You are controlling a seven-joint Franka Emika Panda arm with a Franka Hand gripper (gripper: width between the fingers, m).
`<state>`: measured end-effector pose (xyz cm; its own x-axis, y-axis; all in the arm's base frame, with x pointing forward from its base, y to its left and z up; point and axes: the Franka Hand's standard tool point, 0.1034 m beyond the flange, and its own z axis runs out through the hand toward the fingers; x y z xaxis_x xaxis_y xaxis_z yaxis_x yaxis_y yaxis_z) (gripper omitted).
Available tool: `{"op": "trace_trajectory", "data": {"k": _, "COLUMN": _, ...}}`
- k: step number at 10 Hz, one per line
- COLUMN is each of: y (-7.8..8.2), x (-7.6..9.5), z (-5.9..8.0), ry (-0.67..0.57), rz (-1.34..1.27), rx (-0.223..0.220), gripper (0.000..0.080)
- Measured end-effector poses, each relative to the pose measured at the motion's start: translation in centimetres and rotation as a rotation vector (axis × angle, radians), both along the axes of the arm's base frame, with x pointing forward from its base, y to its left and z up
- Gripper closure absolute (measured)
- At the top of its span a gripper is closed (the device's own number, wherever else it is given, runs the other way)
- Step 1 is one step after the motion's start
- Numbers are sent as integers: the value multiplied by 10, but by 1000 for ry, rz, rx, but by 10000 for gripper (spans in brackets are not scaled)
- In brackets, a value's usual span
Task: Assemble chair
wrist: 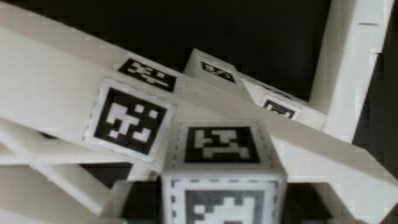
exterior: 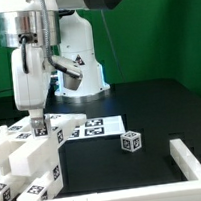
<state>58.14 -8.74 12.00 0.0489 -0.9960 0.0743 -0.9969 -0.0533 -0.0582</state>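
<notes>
Chair pieces (exterior: 34, 156), white and tagged, are heaped on the black table (exterior: 160, 107) at the exterior view's lower left, cut off by the frame edge. The gripper (exterior: 38, 123) sits at their top. It clasps a tagged piece. The wrist view is close and blurred.

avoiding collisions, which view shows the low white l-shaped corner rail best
The exterior view: the low white L-shaped corner rail lies at its lower right. The wrist view shows close-up tagged white chair pieces and only part of the rail.
</notes>
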Motion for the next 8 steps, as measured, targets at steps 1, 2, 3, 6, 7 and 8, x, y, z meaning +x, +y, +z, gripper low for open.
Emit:
{"op": "trace_trajectory", "data": {"k": 1, "y": 0, "x": 0, "z": 0, "ry": 3, "rz": 37, "rx": -2, "gripper": 338}}
{"op": "trace_trajectory", "data": {"k": 2, "y": 0, "x": 1, "z": 1, "ry": 10, "rz": 129, "rx": -7, "gripper": 338}}
{"op": "trace_trajectory", "data": {"k": 3, "y": 1, "x": 2, "z": 2, "ry": 16, "rz": 231, "rx": -15, "gripper": 196}}
{"op": "trace_trajectory", "data": {"k": 6, "y": 0, "x": 2, "z": 2, "ry": 30, "rz": 424, "rx": -28, "gripper": 152}}
{"op": "trace_trajectory", "data": {"k": 7, "y": 0, "x": 1, "z": 2, "ry": 39, "rz": 523, "rx": -35, "gripper": 152}}
{"op": "trace_trajectory", "data": {"k": 8, "y": 0, "x": 1, "z": 3, "ry": 49, "rz": 665, "rx": -44, "gripper": 151}}
